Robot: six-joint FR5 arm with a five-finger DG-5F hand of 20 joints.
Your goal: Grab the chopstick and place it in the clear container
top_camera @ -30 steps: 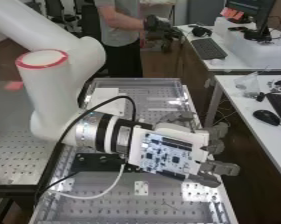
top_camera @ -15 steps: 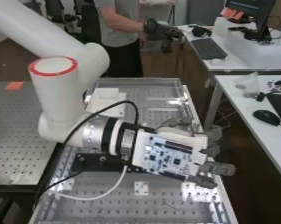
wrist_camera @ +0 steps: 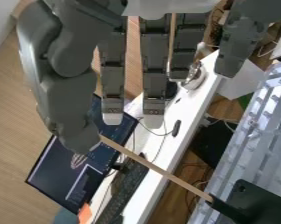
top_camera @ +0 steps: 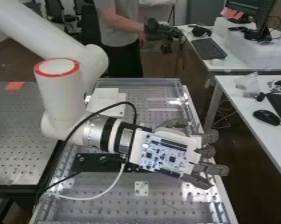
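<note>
With the white arm (top_camera: 60,97) bent, holds the hand (top_camera: 167,155) sideways, open with straight fingers and gripping nothing, probably to bring the thumb near the chopstick (wrist_camera: 157,170). Slants from beside the thumb to the black mount (wrist_camera: 254,202), maybe supported there for easier grasp. Around, needs care with the perforated bench (top_camera: 150,207), then the white box (top_camera: 107,97); could also catch the looping cable (top_camera: 124,103).

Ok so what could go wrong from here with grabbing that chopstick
The robot hand has fairly straight fingers, and the chopstick has one end right by a tip, so closing might push it away. Its other end meets a black mount, so a slanted pull could jam or snap it. The black cable crossing the arm may snag.
</note>
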